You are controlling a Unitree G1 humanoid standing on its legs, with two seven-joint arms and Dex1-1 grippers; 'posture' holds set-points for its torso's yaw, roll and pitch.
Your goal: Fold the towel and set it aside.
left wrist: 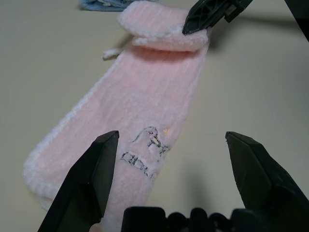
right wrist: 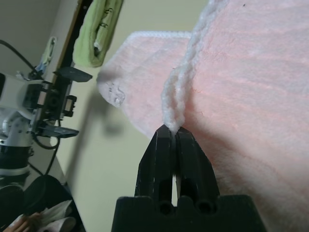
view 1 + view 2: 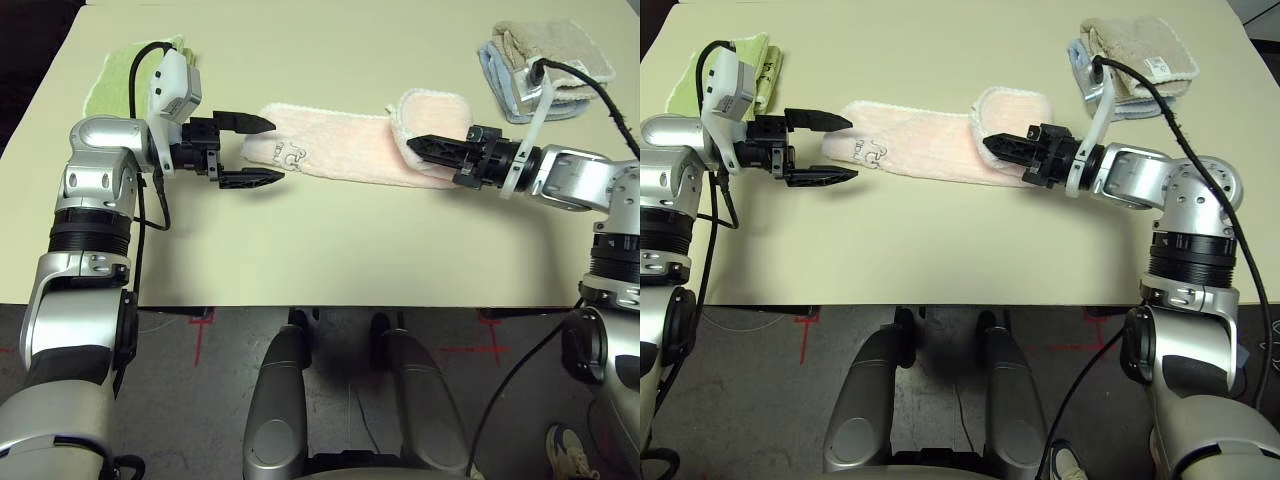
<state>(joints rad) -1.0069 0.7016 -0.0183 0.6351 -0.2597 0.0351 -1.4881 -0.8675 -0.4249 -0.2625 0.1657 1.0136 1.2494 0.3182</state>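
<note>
I see the pale pink towel (image 3: 345,148) lying in a long strip on the surface (image 3: 330,250), white-trimmed, its dark logo (image 3: 288,153) up, the end farthest from the logo folded back over itself.

Setting: robot test lab or workroom. Evidence: plain cream desk (image 3: 330,250) with a bare, unfurnished top; dark grey floor (image 3: 200,350) carrying red cross-shaped tape marks (image 3: 200,322) along the desk's near edge; loose black cables (image 3: 1200,110) running off the arms; folded practice towels, green (image 3: 120,75) and beige-and-blue (image 3: 545,65), parked at the far corners.
</note>
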